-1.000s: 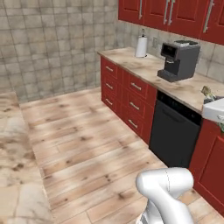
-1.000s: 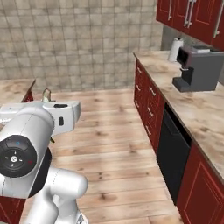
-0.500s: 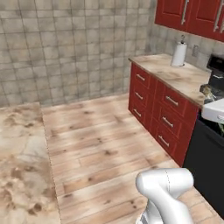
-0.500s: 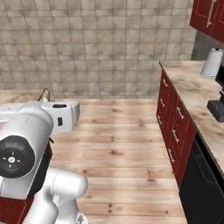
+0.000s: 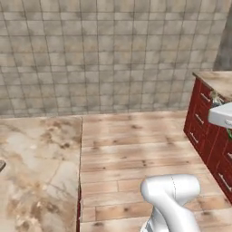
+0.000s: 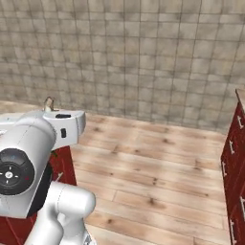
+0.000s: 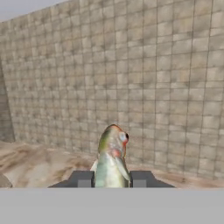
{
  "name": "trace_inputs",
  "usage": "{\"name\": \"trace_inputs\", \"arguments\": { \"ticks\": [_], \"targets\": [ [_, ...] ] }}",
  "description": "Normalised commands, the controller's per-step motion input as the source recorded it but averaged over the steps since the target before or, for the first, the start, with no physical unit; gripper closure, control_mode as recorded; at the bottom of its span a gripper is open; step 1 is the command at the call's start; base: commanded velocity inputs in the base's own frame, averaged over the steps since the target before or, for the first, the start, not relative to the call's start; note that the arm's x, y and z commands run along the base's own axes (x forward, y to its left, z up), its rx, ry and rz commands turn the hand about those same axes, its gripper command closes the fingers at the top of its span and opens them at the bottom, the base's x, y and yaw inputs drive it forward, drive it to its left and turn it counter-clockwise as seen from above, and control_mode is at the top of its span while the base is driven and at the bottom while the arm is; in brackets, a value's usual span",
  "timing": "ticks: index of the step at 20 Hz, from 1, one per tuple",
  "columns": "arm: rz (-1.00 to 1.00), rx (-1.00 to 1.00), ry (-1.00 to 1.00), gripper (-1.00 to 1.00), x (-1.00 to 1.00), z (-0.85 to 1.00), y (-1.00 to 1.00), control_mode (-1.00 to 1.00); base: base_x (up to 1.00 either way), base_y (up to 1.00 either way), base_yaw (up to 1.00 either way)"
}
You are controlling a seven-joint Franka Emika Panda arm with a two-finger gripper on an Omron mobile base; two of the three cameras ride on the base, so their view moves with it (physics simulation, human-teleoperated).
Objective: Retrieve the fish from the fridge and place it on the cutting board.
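Base turned; end effector (image 7: 112,179) w/ fish (image 7: 112,157)

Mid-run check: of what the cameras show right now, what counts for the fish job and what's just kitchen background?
For the job:
- fish, upright between the finger tips
- gripper, shut on it

Just background:
- marbled countertop
- red cabinets
- tiled wall
- wooden floor

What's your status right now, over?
Gripper shut on fish. Tiled wall ahead, marbled counter to one side. Cutting board unsighted. Nothing blocking.
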Motion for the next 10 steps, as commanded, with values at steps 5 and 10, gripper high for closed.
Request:
{"name": "trace_inputs", "arguments": {
  "ticks": [5, 10],
  "targets": [
    [0.00, 0.00, 0.00, 1.00, 0.00, 0.00, 0.00, 1.00, 1.00, -0.26, 0.51],
    [0.00, 0.00, 0.00, 1.00, 0.00, 0.00, 0.00, 1.00, 1.00, -0.21, 0.54]
  ]
}}
